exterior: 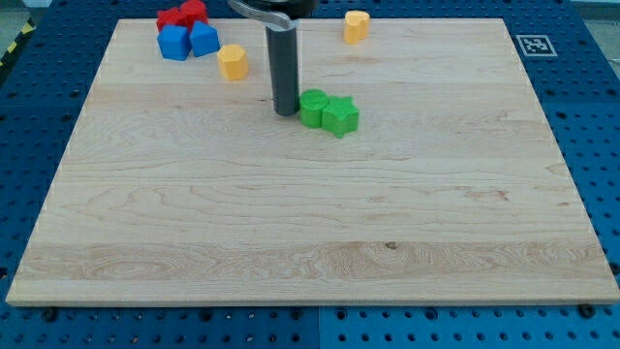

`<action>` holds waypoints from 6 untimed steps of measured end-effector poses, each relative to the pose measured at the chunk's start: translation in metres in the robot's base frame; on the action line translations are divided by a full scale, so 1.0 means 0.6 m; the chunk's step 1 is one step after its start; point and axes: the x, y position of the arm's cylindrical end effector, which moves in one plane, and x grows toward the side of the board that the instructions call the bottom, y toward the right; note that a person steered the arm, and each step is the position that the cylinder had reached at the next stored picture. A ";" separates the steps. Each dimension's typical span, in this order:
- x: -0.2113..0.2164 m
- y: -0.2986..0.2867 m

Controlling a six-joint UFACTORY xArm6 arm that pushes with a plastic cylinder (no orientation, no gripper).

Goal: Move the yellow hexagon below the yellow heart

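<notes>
One wooden board on blue pegboard

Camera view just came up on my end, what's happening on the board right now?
My tip rests on the wooden board, right against the left side of two touching green blocks. The yellow hexagon sits up and to the view's left of my tip, untouched. The yellow heart is near the top edge, to the view's right. The hexagon is not yet below the heart. Two red blocks and two blue blocks cluster at the top left corner.
</notes>
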 end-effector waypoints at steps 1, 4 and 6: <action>0.005 0.055; -0.017 -0.191; -0.114 -0.289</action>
